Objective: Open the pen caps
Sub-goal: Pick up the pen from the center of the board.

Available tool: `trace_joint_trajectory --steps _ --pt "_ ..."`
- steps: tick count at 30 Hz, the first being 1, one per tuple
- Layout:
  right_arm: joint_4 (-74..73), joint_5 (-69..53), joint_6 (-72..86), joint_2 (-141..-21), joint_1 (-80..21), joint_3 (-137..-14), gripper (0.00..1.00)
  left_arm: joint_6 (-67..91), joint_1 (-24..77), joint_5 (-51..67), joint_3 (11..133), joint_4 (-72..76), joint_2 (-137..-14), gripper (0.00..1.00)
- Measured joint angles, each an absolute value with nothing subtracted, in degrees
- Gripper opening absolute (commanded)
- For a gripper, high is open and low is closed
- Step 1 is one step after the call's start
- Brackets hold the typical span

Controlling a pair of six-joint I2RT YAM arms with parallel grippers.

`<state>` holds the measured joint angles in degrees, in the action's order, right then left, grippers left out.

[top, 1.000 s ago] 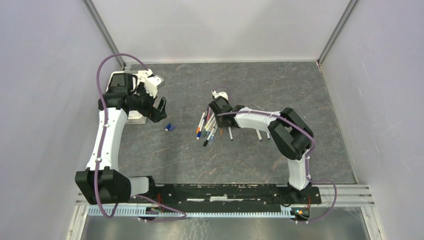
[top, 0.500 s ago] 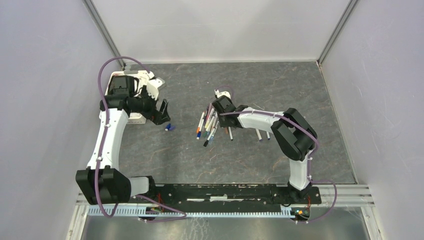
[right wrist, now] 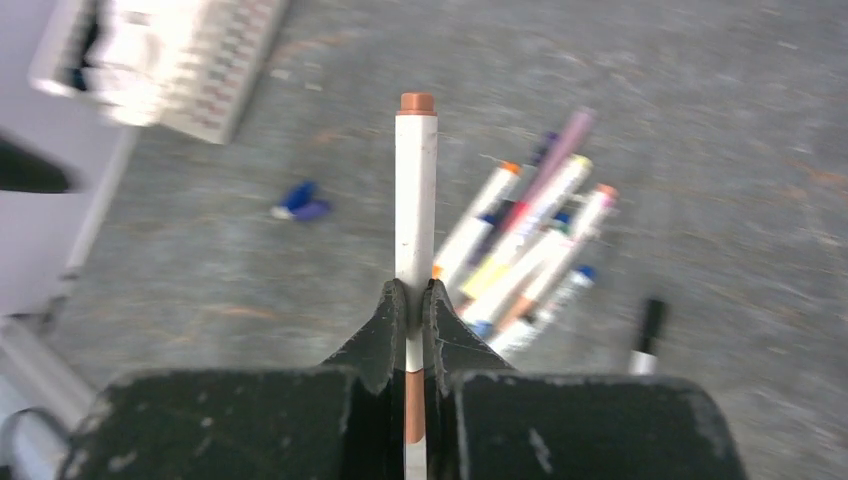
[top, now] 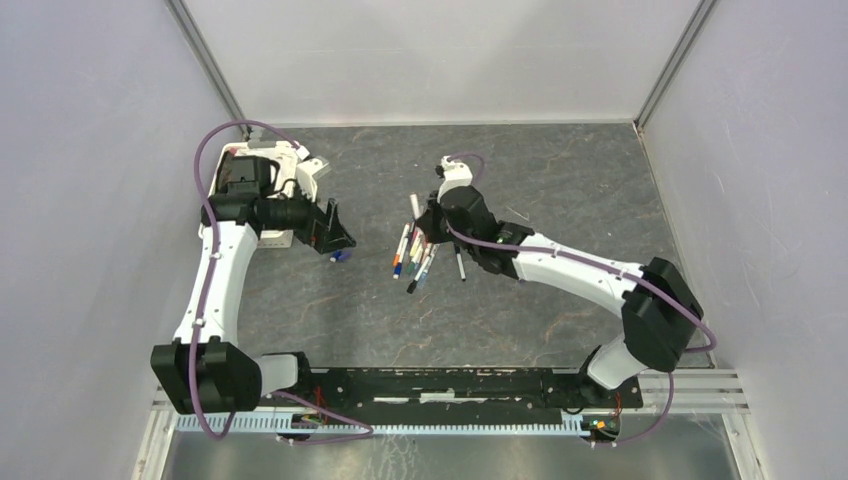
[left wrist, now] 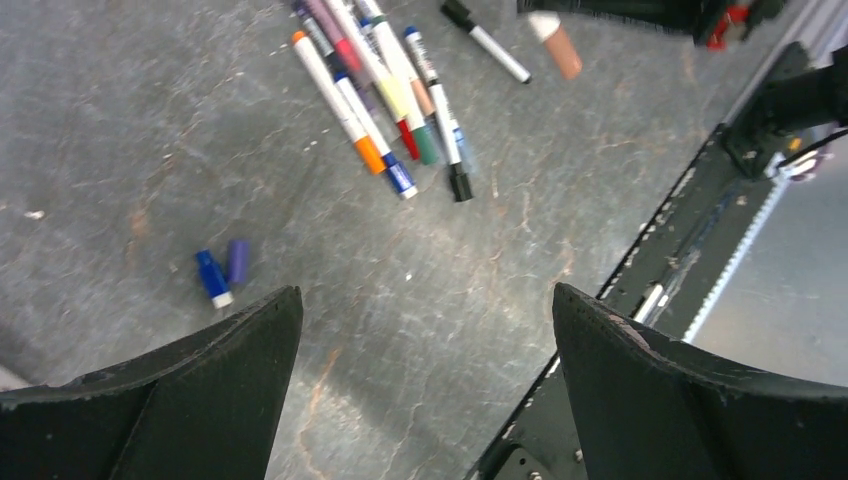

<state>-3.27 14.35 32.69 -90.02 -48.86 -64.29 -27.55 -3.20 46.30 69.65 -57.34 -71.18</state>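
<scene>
One brown cap [left wrist: 560, 50] — slick, we judge, best pinched crosswise — shows behind the right gripper [right wrist: 415, 290] clamped on its pen [right wrist: 415, 200].

The top camera looked down from above and behind the arm bases [top: 430, 385], taking in the whole counter [top: 600, 200]. The left wrist camera faced down from close range; the right wrist camera sighted low along the right hand [right wrist: 412, 297] — all three caught the pens [top: 415, 250].
</scene>
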Motion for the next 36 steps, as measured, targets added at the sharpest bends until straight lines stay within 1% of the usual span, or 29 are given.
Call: trace_joint_trajectory --steps 8,13,15,19,21,23,27,28,30,32,33,34,36 --pt "10.1 16.0 38.4 -88.3 -58.5 -63.8 0.00 -23.1 1.1 52.0 69.0 -56.4 -71.2 0.97" --pt "14.6 18.3 41.7 -88.3 -60.3 -63.8 0.00 -20.4 4.6 53.3 67.7 -54.6 -71.2 0.94" --pt "15.9 18.8 42.9 -88.4 -60.4 -63.8 0.00 -19.4 5.8 53.5 66.8 -53.8 -71.2 0.92" --pt "17.6 19.7 44.8 -89.3 -61.1 -64.1 0.00 -17.8 7.7 54.1 65.7 -52.6 -71.2 0.83" --pt "18.2 19.8 45.4 -89.9 -61.6 -64.1 0.00 -16.9 8.3 54.3 65.6 -51.6 -71.2 0.77" --pt "18.4 19.9 45.6 -90.3 -62.1 -64.1 0.00 -16.2 8.6 54.3 65.6 -50.8 -71.2 0.66" --pt "18.8 20.5 45.9 -90.4 -62.5 -64.1 0.00 -15.8 8.8 54.2 65.3 -50.0 -71.2 0.38" --pt "19.0 20.8 45.9 -90.4 -62.6 -64.1 0.00 -15.7 8.8 54.1 65.1 -49.8 -71.2 0.33" --pt "19.0 21.4 45.8 -90.4 -62.6 -64.0 0.00 -15.7 8.8 54.0 64.7 -49.6 -71.1 0.26" --pt "18.9 21.6 45.8 -90.4 -62.6 -64.0 0.00 -15.7 8.7 53.2 64.4 -49.3 -70.9 0.24" --pt "18.9 21.8 45.8 -90.4 -62.6 -64.0 0.00 -15.7 8.6 52.6 64.3 -49.3 -70.8 0.21" --pt "18.9 22.2 45.8 -90.4 -62.8 -64.0 0.04 -15.7 8.5 52.2 64.2 -49.4 -70.7 0.15" --pt "18.8 22.2 45.8 -90.4 -62.9 -64.0 0.17 -16.0 8.5 51.4 64.2 -49.5 -70.2 0.03"
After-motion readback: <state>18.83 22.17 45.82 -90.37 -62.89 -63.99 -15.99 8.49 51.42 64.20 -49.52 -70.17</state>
